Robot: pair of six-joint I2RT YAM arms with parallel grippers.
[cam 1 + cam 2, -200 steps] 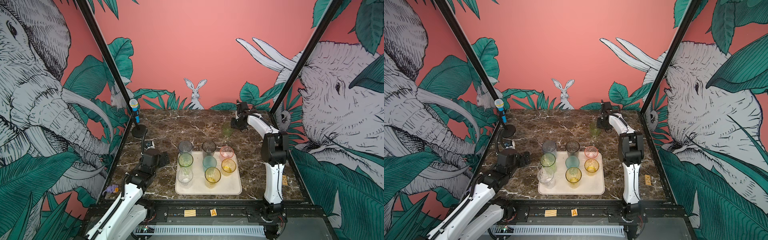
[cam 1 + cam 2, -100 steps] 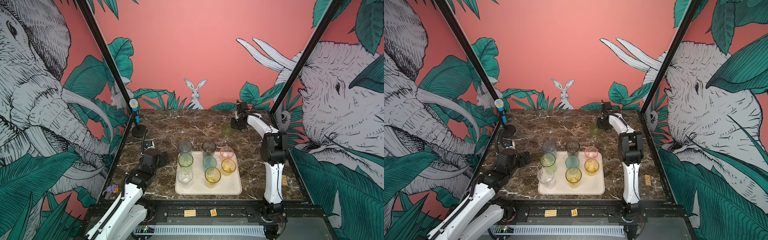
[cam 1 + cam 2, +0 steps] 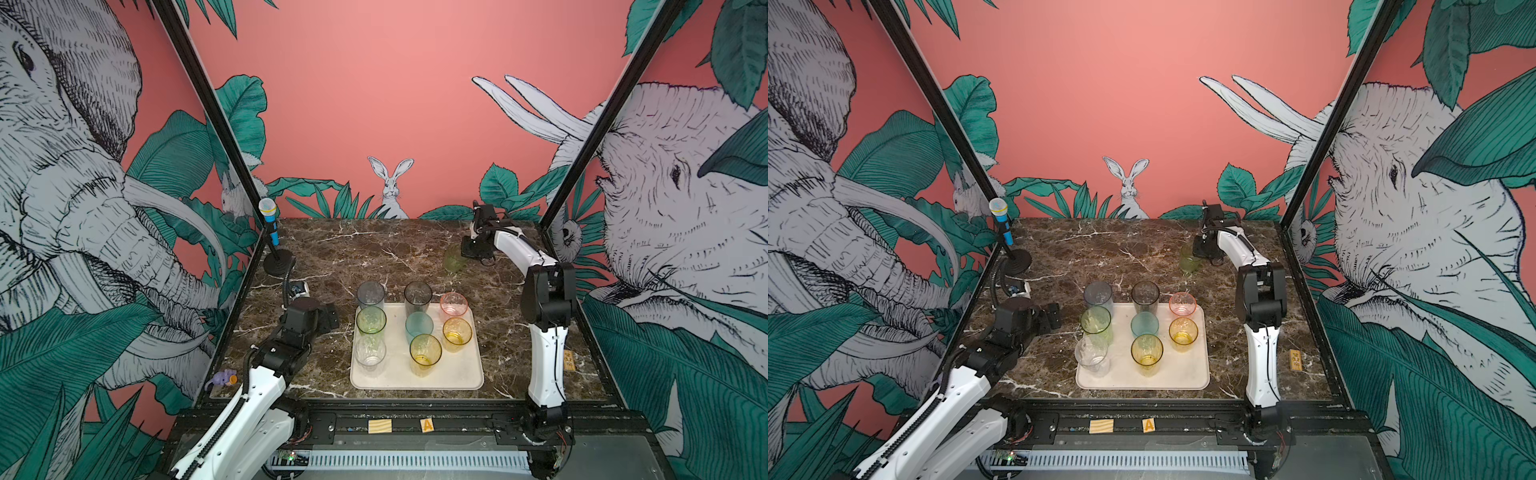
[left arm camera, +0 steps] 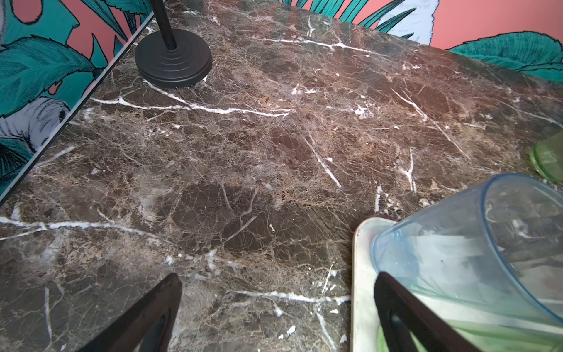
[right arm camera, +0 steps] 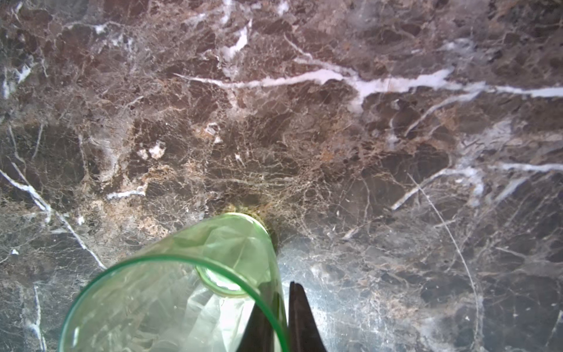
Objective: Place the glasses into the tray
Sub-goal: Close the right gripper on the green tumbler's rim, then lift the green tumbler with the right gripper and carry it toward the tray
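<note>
The pale green translucent tumbler [image 5: 182,292] stood upright at the far right of the dark brown marble surface [image 3: 374,249]. The right end effector [image 5: 281,295] pinched its thin wall at the rim, one black finger inside the glass and one outside, pressed together on it. Both top views showed it well apart from the flat cream-beige rectangular tray [image 3: 415,384] near the front. Eight glasses stood upright there: a grey-blue tumbler [image 3: 370,295], a smoky dark tumbler [image 3: 417,296], a short pink tumbler [image 3: 454,304], a tall green tumbler [image 3: 371,321], a teal tumbler [image 3: 419,325], an amber tumbler [image 3: 457,331], a clear tumbler [image 3: 370,351] and a yellow tumbler [image 3: 425,351]. The left end effector [image 4: 277,280] hung just beside the tray's left edge, its fingers spread wide apart and holding nothing.
</note>
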